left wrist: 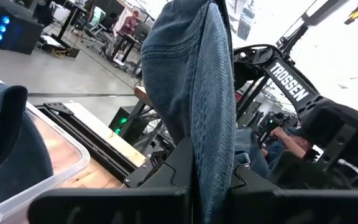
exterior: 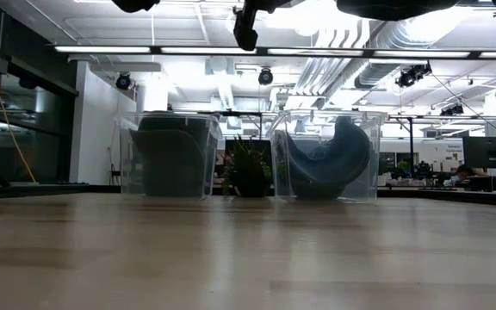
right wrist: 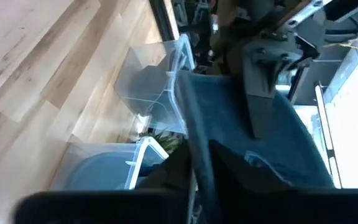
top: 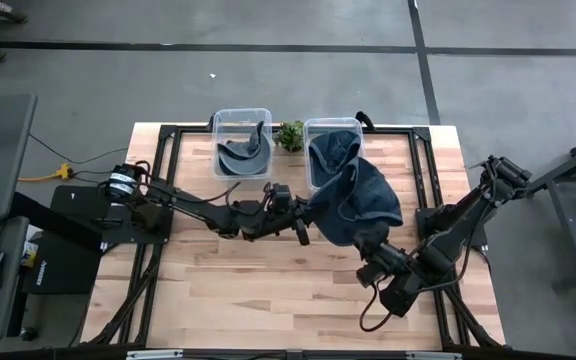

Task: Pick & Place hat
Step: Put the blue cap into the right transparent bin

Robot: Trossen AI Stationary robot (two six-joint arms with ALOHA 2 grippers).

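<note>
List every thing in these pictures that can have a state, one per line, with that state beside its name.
Left gripper: shut on the blue hat's edge, raised off the table.
Right gripper: shut on the blue hat's other edge.
Blue hat: held up between both grippers, by the right bin.
Left bin: upright, lidless, grey hat inside.
Grey hat: resting in the left bin.
Right bin: upright, lidless, another blue hat inside.
Plant: upright between the bins.

Grey concrete floor (top: pixel 268 80), white ceiling ducts (exterior: pixel 360 39), strip lights (exterior: pixel 110 49).
</note>
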